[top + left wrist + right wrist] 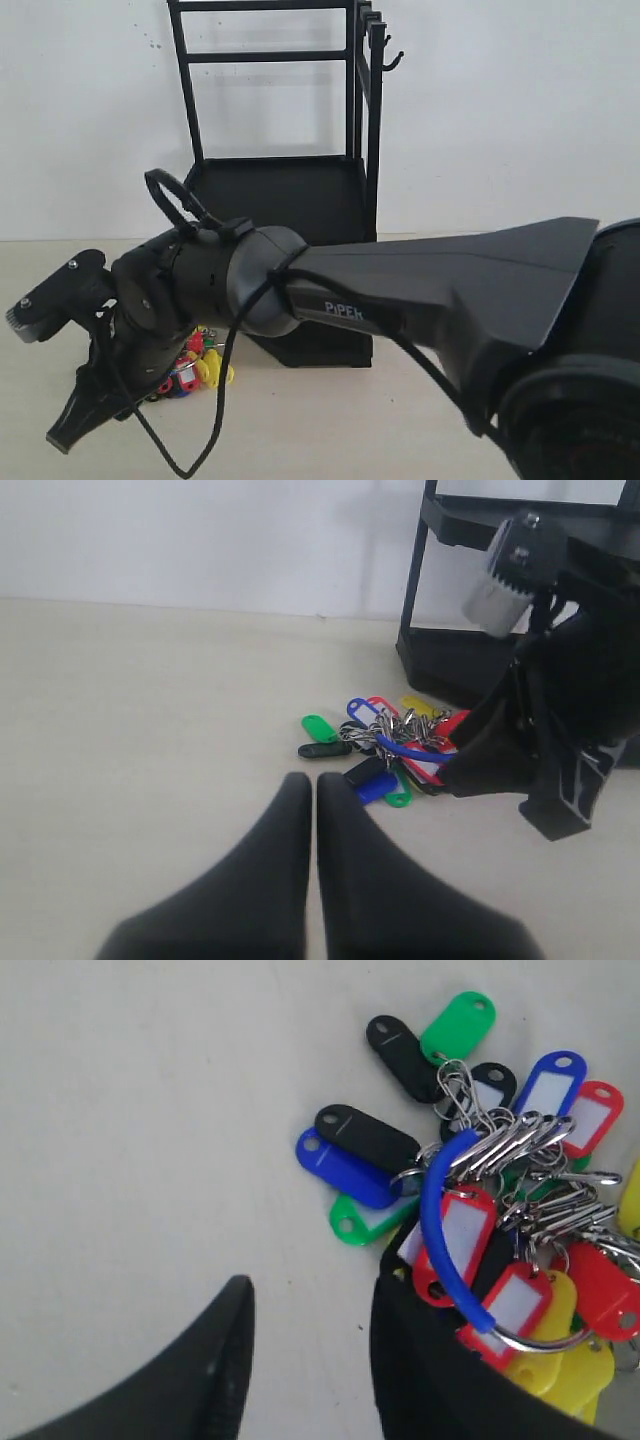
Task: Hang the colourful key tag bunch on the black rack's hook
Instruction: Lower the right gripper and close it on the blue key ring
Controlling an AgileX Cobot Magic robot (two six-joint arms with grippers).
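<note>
The colourful key tag bunch [490,1190] lies on the pale table, its blue carabiner loop [436,1222] uppermost. My right gripper [310,1300] is open just above the table, with only bare table between its fingers. One finger [420,1360] is in front of the edge of the bunch and covers some tags. In the exterior view the right gripper [110,400] hangs down at the left, beside the bunch [197,366]. The black rack [280,190] stands behind, its hook [393,60] at the upper right post. My left gripper [312,782] is shut on nothing, a short way from the bunch [385,745].
The right arm [420,300] crosses the front of the exterior view, with a black cable [215,420] looping beneath it. The rack's lower tray [440,655] sits just behind the bunch. A white wall [520,110] backs the table.
</note>
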